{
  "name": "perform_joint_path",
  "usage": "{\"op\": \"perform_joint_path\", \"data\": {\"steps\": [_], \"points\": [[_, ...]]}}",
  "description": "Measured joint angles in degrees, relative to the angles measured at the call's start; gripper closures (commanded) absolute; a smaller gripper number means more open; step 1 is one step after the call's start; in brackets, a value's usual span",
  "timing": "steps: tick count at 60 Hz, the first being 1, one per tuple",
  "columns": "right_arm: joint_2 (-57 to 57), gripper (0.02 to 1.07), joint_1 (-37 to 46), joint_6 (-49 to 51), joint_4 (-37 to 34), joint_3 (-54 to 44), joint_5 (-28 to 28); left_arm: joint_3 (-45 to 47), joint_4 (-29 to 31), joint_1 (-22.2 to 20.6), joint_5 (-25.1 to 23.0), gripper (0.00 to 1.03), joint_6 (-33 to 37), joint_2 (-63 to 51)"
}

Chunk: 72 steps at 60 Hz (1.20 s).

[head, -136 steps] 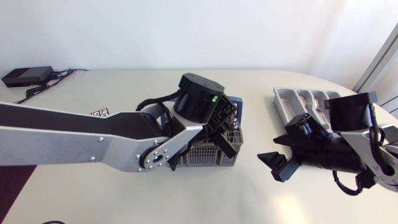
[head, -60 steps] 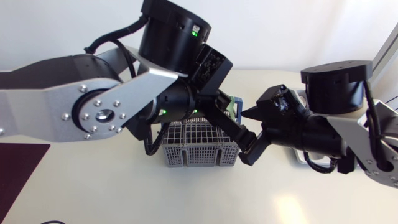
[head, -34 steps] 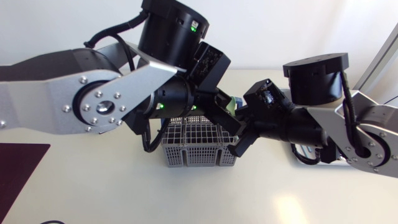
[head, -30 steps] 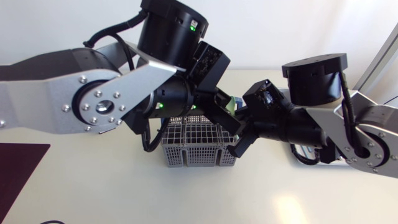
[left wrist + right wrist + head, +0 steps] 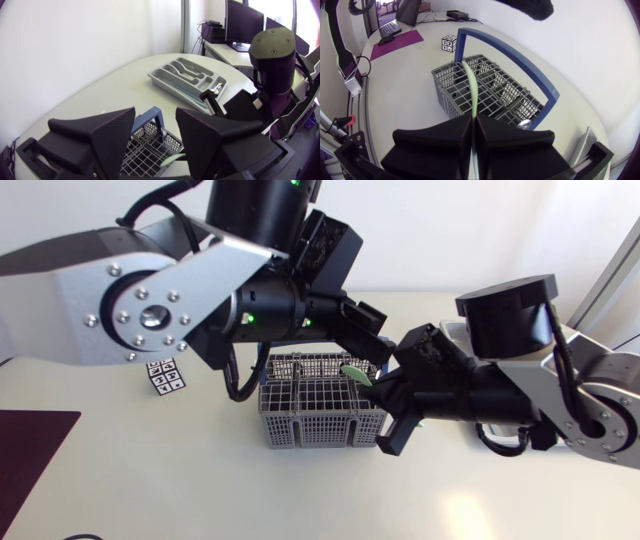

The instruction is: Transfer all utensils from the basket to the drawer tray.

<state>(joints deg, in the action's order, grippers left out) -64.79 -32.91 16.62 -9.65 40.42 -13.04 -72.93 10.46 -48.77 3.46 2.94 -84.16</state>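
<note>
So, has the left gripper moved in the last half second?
Yes. The left gripper has risen, still above the basket.

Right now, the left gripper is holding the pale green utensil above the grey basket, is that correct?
Not quite: it is the right gripper that is shut on the pale green utensil above the grey basket. The right wrist view shows its fingers closed on it, while the left wrist view shows the left gripper open and empty.
</note>
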Motion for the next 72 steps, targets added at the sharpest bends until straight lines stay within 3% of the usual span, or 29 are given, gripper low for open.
{"op": "perform_joint_path", "data": {"steps": [11, 20, 33, 45, 54, 72], "points": [[3.6, 1.02, 8.3, 5.2, -5.7, -1.3, -8.0, -0.3, 0.0, 1.9, 0.0, 0.24, 0.0, 0.0], [5.6, 1.02, 22.4, 14.7, -12.8, -1.8, -17.3, -0.3, 0.1, 4.0, 0.0, 0.25, 0.0, 0.0], [0.9, 1.02, 42.6, 32.9, -22.3, -1.6, -26.3, -0.3, 0.5, 4.1, 0.0, 0.25, 0.7, -2.4], [-11.5, 1.02, 57.5, 50.9, -28.4, 2.5, -27.7, -0.2, 1.9, 3.1, -0.3, 0.25, 1.8, -5.8], [-23.3, 1.02, 67.1, 63.7, -32.4, 11.6, -27.6, -0.1, 1.6, 2.6, -0.8, 0.25, 2.0, -7.3], [-42.0, 1.02, 75.5, 79.4, -35.1, 27.4, -19.7, -0.2, -0.1, 2.6, -2.8, 0.25, 2.2, -8.5]]}}
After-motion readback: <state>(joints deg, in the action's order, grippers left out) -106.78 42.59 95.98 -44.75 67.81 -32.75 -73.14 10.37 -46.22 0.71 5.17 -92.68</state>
